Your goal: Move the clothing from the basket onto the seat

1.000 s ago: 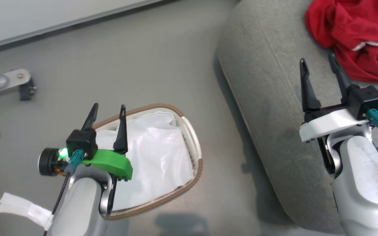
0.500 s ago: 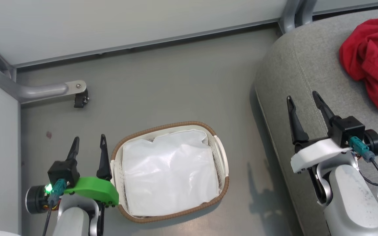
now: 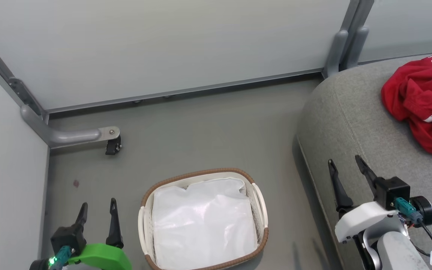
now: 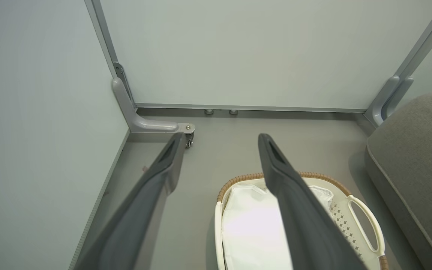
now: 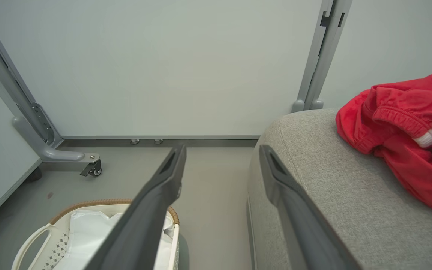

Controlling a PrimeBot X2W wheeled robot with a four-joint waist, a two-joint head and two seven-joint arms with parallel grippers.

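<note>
The red clothing (image 3: 424, 101) lies crumpled on the grey seat (image 3: 354, 123) at the right, its white trim showing; the right wrist view has the clothing (image 5: 407, 131) on the seat (image 5: 321, 180) too. On the floor stands the white basket (image 3: 260, 204) with a brown woven rim, holding just its white liner (image 3: 203, 225). My left gripper (image 3: 98, 207) is open, left of the basket, nothing between its fingers. My right gripper (image 3: 345, 165) is open over the seat's front edge, apart from the clothing.
Pale wall panels close off the back and left. A grey metal foot with a small black caster (image 3: 113, 145) juts onto the floor at the back left. A grey post (image 3: 345, 41) stands behind the seat's corner. Bare grey floor (image 3: 208, 131) lies between basket and wall.
The head view has tilted up and drawn back, so basket, seat and both grippers sit lower and smaller. Both grippers stay open and the clothing stays on the seat.
</note>
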